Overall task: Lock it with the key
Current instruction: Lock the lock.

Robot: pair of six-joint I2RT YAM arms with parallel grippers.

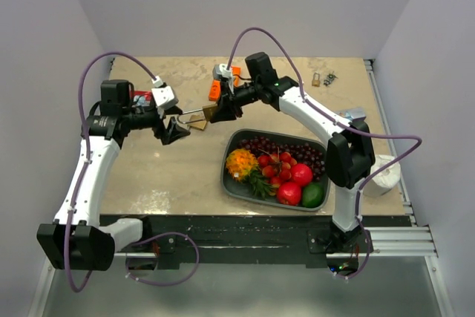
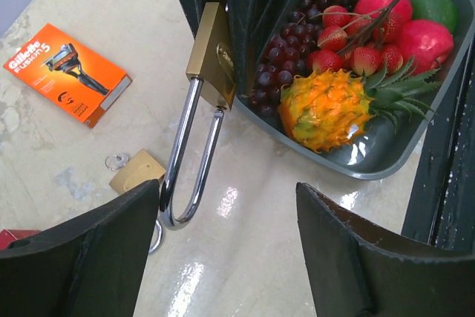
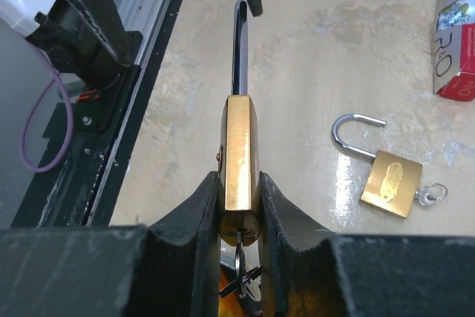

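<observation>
A brass padlock [image 3: 239, 161] with a long chrome shackle [image 2: 185, 161] is clamped by its body between my right gripper's [image 3: 239, 206] fingers and held above the table. A key [image 3: 240, 257] sits in its keyhole at the bottom, with more keys hanging from it. In the top view the padlock [image 1: 210, 113] points its shackle left toward my left gripper [image 1: 176, 130]. My left gripper [image 2: 226, 250] is open and empty. The shackle's loop lies just beside its left finger [image 2: 82, 257]. I cannot tell whether the shackle is pressed home.
A second, small brass padlock [image 3: 390, 183] with its shackle open and a key in it lies on the table. A grey tray [image 1: 230, 155] of fruit stands at the right. An orange razor box [image 2: 70, 72] and a red-and-white box [image 3: 456, 42] lie nearby.
</observation>
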